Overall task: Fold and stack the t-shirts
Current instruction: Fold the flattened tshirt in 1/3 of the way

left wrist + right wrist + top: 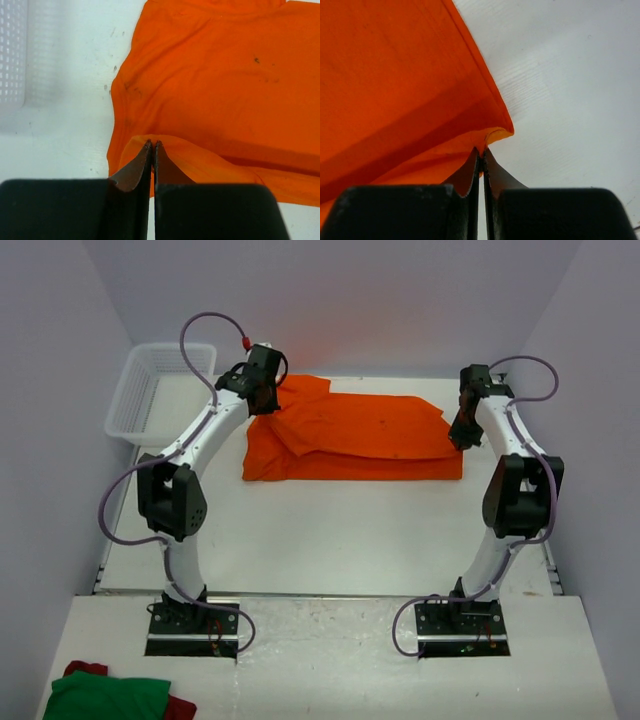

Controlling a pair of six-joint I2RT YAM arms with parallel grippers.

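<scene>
A bright orange t-shirt (360, 435) lies spread across the far middle of the table, partly folded lengthwise. My left gripper (262, 392) is at its left end, shut on a raised fold of the orange fabric (200, 160), fingertips (148, 148) pinched together. My right gripper (462, 432) is at the shirt's right end, shut on the corner of the fabric (492, 137) and lifting it slightly off the table. The shirt fills most of the left wrist view (215, 80) and the left part of the right wrist view (395, 85).
A white mesh basket (150, 390) stands at the far left, also showing in the left wrist view (12, 50). Green and red cloth (110, 695) lies on the near shelf at bottom left. White table (330, 535) lies between the shirt and the arm bases.
</scene>
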